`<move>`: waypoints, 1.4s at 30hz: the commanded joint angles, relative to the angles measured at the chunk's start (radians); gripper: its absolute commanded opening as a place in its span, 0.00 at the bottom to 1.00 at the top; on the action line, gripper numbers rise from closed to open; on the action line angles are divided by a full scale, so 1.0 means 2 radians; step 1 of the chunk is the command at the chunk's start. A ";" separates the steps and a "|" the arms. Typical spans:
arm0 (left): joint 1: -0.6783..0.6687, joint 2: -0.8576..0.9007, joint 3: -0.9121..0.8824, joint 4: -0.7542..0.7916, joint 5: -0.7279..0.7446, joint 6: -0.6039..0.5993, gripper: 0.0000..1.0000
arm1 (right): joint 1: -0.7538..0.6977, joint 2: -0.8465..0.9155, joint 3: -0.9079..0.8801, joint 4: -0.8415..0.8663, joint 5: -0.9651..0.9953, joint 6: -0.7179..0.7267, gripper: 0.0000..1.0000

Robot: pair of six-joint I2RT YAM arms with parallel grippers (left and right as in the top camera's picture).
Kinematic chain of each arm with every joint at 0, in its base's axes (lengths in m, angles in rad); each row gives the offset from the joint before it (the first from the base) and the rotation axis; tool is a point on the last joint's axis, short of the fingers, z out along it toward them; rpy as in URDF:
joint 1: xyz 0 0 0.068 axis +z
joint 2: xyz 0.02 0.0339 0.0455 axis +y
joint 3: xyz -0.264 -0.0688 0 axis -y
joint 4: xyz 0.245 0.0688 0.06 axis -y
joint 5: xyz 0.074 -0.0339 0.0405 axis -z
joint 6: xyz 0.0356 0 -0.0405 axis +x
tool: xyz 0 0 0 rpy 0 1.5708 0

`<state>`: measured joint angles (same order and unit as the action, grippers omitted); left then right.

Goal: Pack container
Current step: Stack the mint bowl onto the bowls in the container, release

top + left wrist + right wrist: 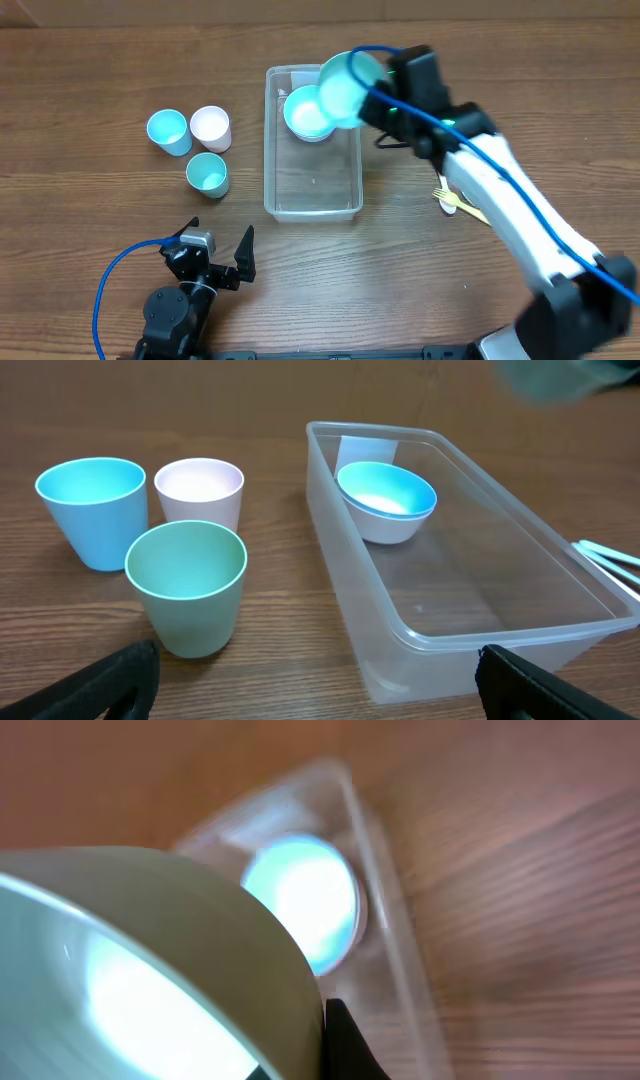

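The clear rectangular container (312, 195) stands mid-table, with a white bowl with a blue inside (307, 113) at its far end; both show in the left wrist view, container (480, 622) and bowl (386, 500). My right gripper (375, 85) is shut on the rim of a pale green bowl (347, 88) and holds it tilted above the container's far right corner. In the right wrist view that bowl (170, 970) fills the left, with the container (385, 935) blurred beyond. My left gripper (218, 252) is open and empty near the front edge.
Three cups stand left of the container: blue (168, 131), white-pink (211, 127) and teal-green (208, 174). Pale cutlery (452, 200) lies on the table right of the container, under my right arm.
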<state>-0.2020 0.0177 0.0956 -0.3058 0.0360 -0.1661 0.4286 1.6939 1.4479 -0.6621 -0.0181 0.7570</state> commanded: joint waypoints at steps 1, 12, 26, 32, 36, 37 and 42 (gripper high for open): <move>0.003 -0.002 -0.002 0.002 -0.001 -0.007 1.00 | 0.016 0.055 0.035 0.000 -0.023 -0.004 0.04; 0.003 -0.002 -0.002 0.002 -0.001 -0.007 1.00 | 0.045 0.183 0.157 0.000 0.018 -0.027 0.04; 0.003 -0.002 -0.002 0.002 -0.001 -0.007 1.00 | 0.045 0.198 0.157 0.023 0.082 -0.039 0.04; 0.003 -0.002 -0.002 0.002 -0.001 -0.007 1.00 | 0.044 0.206 0.156 0.018 0.078 -0.043 0.04; 0.003 -0.002 -0.002 0.002 -0.001 -0.007 1.00 | 0.043 0.225 0.156 0.014 0.074 -0.042 0.04; 0.003 -0.002 -0.002 0.002 -0.001 -0.007 1.00 | 0.043 0.226 0.156 0.015 0.075 -0.042 0.04; 0.003 -0.002 -0.002 0.002 -0.001 -0.007 1.00 | 0.043 0.228 0.156 0.021 0.077 -0.042 0.56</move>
<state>-0.2020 0.0177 0.0956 -0.3058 0.0364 -0.1661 0.5182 2.1429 1.7298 -0.6281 0.1318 0.6781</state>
